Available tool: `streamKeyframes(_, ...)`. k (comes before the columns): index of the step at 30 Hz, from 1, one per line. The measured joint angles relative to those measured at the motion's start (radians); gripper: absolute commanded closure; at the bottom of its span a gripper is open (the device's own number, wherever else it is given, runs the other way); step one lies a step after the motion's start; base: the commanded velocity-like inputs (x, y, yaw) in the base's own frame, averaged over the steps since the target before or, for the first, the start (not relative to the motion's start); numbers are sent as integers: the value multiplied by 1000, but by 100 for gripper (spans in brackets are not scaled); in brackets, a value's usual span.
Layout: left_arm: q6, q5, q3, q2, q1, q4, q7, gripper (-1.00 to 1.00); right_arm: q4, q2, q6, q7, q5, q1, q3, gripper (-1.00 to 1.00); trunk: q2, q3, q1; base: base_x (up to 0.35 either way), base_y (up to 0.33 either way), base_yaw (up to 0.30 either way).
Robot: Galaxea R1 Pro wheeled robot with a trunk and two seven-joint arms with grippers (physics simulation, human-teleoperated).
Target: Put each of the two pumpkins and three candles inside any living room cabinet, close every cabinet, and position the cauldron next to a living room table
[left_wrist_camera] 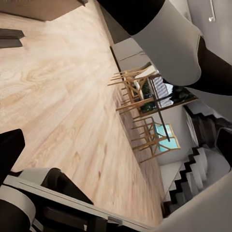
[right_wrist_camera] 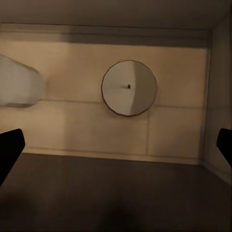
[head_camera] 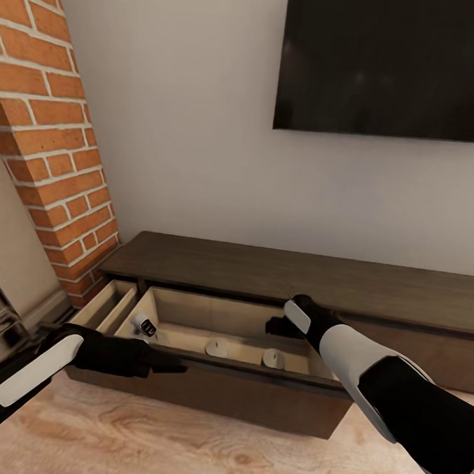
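Open drawer of the cabinet (head_camera: 298, 272) w/ both arms at it — no pumpkins in view.

Three pale candles lie inside: one at the drawer's left end (head_camera: 144, 325), partly hidden, two mid-drawer (head_camera: 216, 347) (head_camera: 273, 358). Right gripper (head_camera: 277, 327) sits over the drawer; right wrist view shows its fingertips (right_wrist_camera: 9, 147) wide apart, holding nothing, one candle end-on. Left gripper (head_camera: 169, 364) at the front edge — can't tell its jaws.

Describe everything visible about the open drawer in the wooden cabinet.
The open drawer of the dark brown cabinet is pulled out toward the robot. It has a dark front and pale wood walls and floor. Three whitish candles sit inside. The right hand hovers over its inside, toward the right end, fingers spread; the left hand is at its front rim.
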Motion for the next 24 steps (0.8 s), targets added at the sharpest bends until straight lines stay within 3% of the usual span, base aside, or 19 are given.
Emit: streamKeyframes(24,0,-1,8,0,0,2,3,-100,-13,-3,-8,2,-7,0,-3,-100,6,93,-11,-73,14,0)
